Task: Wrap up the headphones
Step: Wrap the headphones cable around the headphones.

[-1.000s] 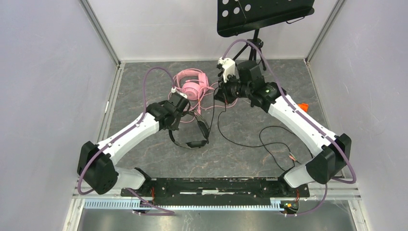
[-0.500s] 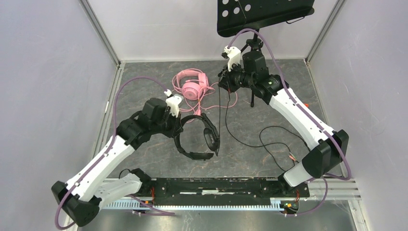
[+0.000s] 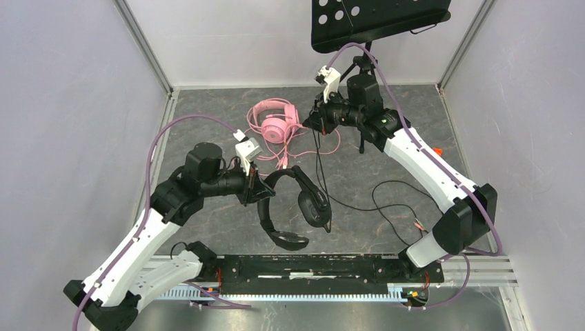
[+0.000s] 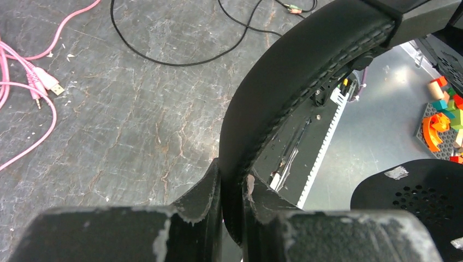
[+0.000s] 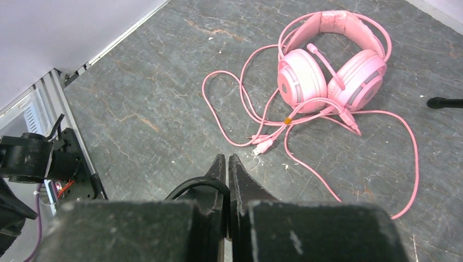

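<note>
My left gripper (image 3: 256,187) is shut on the headband of the black headphones (image 3: 298,207) and holds them lifted above the table; the band (image 4: 295,93) arches up from between the jaws in the left wrist view. My right gripper (image 3: 316,121) is shut on the thin black cable (image 3: 321,165), which hangs down from it toward the black earcups; a loop of the cable (image 5: 199,185) shows at the fingers. The pink headphones (image 3: 274,121) lie flat at the back centre with their pink cable (image 5: 306,164) looped loosely around them, also in the right wrist view (image 5: 327,71).
The rest of the black cable (image 3: 386,200) trails across the table to a plug (image 3: 419,226) at the right. A black music stand (image 3: 372,21) rises at the back, with its pole beside my right arm. A small orange piece (image 3: 434,152) lies at the right.
My left gripper has moved to the front and right and raised the black headphones off the table, turning them upright. My right gripper has moved up and slightly back with the black cable, which still hangs slack.
</note>
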